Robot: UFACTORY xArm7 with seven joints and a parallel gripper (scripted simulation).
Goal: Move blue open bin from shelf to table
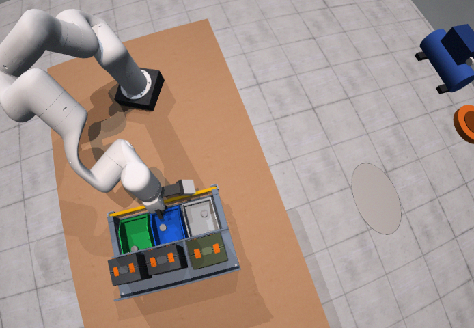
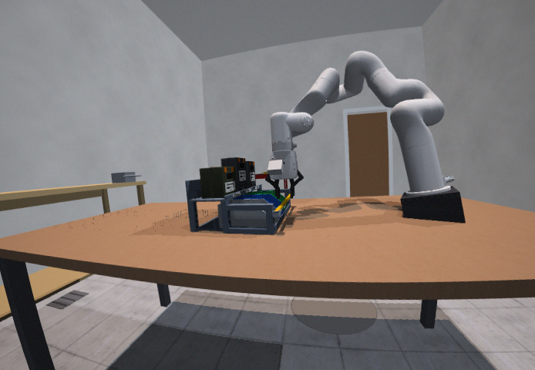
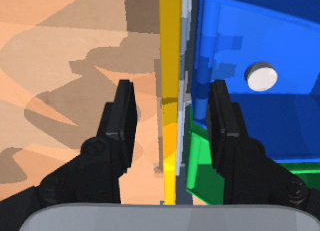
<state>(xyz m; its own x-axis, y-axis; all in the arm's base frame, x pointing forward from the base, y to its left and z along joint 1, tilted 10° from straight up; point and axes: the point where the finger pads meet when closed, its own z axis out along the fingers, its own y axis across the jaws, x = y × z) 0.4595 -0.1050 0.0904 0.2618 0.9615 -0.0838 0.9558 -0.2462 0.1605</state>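
The blue open bin sits in the shelf between the green bin and the light grey bin. A pale round part lies in the blue bin. My gripper is partly open and empty, pointing down. In the wrist view its fingers are on either side of the yellow bar and the blue bin's front edge. One fingertip is over the blue bin's inside, the other on the table side. Exact fingertip height is unclear.
Two dark cases and an olive case stand on the shelf's rear level, behind the bins. Round parts also lie in the green and grey bins. The brown table top extends between the shelf and the arm's black base.
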